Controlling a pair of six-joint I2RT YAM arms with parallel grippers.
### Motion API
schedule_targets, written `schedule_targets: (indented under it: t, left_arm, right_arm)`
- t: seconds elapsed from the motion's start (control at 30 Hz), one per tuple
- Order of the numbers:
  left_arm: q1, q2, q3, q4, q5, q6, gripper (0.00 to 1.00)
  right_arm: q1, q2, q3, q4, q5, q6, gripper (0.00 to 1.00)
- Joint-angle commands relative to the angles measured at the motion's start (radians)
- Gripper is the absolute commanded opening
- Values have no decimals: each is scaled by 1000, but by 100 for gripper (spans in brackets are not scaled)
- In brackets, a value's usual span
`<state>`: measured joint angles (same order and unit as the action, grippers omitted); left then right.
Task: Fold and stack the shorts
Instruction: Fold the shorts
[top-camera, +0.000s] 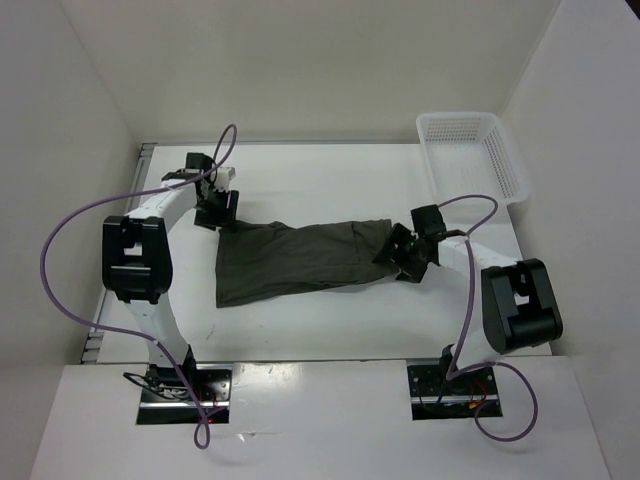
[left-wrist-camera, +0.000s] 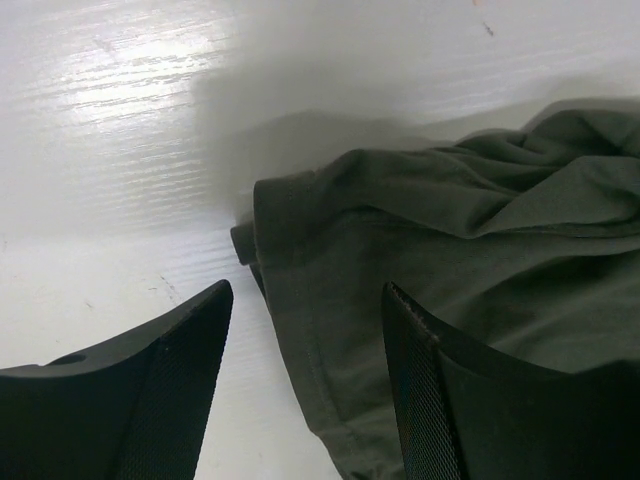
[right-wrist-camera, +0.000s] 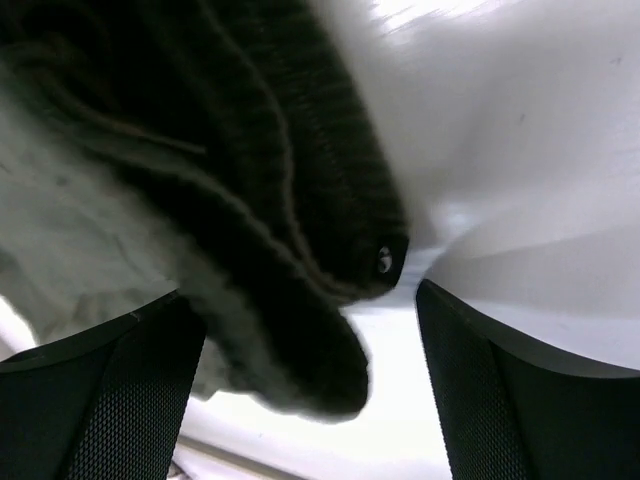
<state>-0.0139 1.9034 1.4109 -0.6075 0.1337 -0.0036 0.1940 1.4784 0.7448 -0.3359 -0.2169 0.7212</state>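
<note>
The dark olive shorts (top-camera: 300, 262) lie stretched out, wrinkled, across the middle of the white table. My left gripper (top-camera: 218, 208) hovers at their far-left corner. In the left wrist view the left gripper (left-wrist-camera: 307, 287) is open, and the hemmed edge of the shorts (left-wrist-camera: 480, 260) runs between the fingers without being clamped. My right gripper (top-camera: 398, 255) is at the shorts' right end. In the right wrist view the right gripper (right-wrist-camera: 305, 290) is open, and the waistband (right-wrist-camera: 250, 150) with a drawstring eyelet (right-wrist-camera: 385, 262) sags loosely between the fingers.
A white mesh basket (top-camera: 470, 155) stands at the back right corner of the table (top-camera: 330, 180). White walls close in the left, back and right sides. Purple cables loop from both arms.
</note>
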Motion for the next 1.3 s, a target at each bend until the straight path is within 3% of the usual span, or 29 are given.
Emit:
schedule_targets:
  t: [0.0, 0.23, 0.3, 0.4, 0.53, 0.57, 0.63, 0.67, 0.87, 0.9, 0.93, 0.97, 1.07, 1.17, 1.27]
  left_arm:
    - [-4, 20, -4, -3, 4, 4, 69]
    - [-4, 69, -33, -3, 4, 4, 69]
    - [-4, 81, -33, -3, 4, 4, 68]
    - [-4, 101, -33, -3, 4, 4, 63]
    - [-4, 134, -12, -3, 4, 4, 41]
    - [-4, 134, 3, -12, -8, 4, 31]
    - [8, 158, 38, -12, -20, 4, 17]
    - [24, 158, 54, -12, -29, 4, 15]
    - [58, 180, 152, -46, -10, 4, 18]
    - [49, 180, 167, -46, 21, 4, 22]
    - [26, 180, 168, -61, 36, 4, 40]
    - [11, 180, 168, -61, 49, 4, 48]
    - [-52, 114, 140, -61, 58, 4, 60]
    - [-74, 34, 111, -61, 58, 4, 61]
    - [-95, -161, 56, -61, 58, 4, 61]
  right_arm:
    - [7, 51, 45, 46, 60, 21, 87]
    - [7, 37, -2, 125, 108, 53, 87]
    - [7, 57, -4, 140, 108, 70, 83]
    - [7, 129, 39, 118, 84, 57, 64]
    - [-2, 140, 50, 100, 70, 35, 32]
    - [-17, 128, 41, 100, 70, 26, 17]
    - [-62, 82, 30, 69, 70, 17, 1]
    - [-80, 65, 21, 57, 70, 1, 0]
    - [-157, -49, 11, 26, 50, -49, 0]
    - [-157, -58, 22, 41, 31, -49, 0]
    - [-157, -58, 36, 41, 10, -58, 0]
    - [-157, -58, 47, 41, -24, -58, 0]
    - [-157, -35, 86, 41, -42, -68, 0]
    - [-157, -17, 99, 32, -53, -78, 1]
    - [-157, -17, 99, 32, -53, -88, 1]
